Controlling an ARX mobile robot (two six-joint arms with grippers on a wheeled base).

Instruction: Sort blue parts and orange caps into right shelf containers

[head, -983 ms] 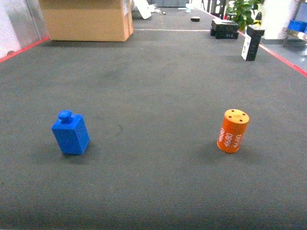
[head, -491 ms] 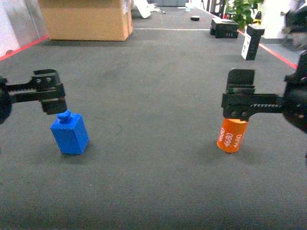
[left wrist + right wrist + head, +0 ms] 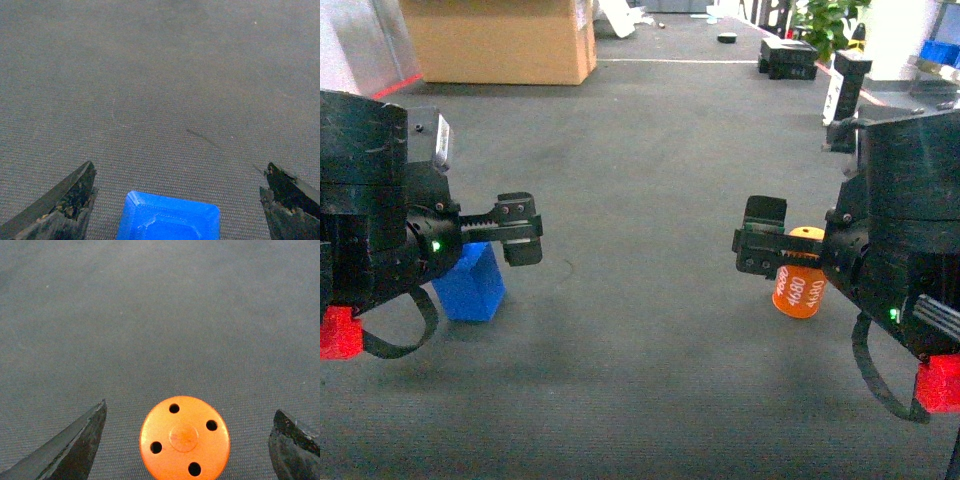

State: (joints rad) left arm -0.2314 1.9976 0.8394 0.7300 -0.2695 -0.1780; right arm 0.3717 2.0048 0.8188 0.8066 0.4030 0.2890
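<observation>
So we've got both arms down low over the dark grey carpeted floor (image 3: 640, 180) right now. The left tool (image 3: 515, 228) hangs just above the blue part (image 3: 472, 285) — from the left wrist camera we see the part's top (image 3: 170, 222) sitting between the two fingers (image 3: 60, 205), which are spread wide apart and not touching it. Over on the other side, the right tool (image 3: 760, 250) sits over the orange cap (image 3: 800, 290), an orange cylinder with white lettering on its side, leaning a little. The right wrist view looks straight down on the cap's round top (image 3: 184, 437) with four small holes around a centre boss, and the fingers (image 3: 75, 447) stand well apart either side of it, no contact. The blue part and the orange cap are well apart from each other on the floor. Farther back we can make out a big cardboard box (image 3: 500, 40), a couple of black cases (image 3: 787, 58), a green plant (image 3: 830, 25) and a bit of blue crate (image 3: 940, 52) at the far right edge — too small to say much about it.
</observation>
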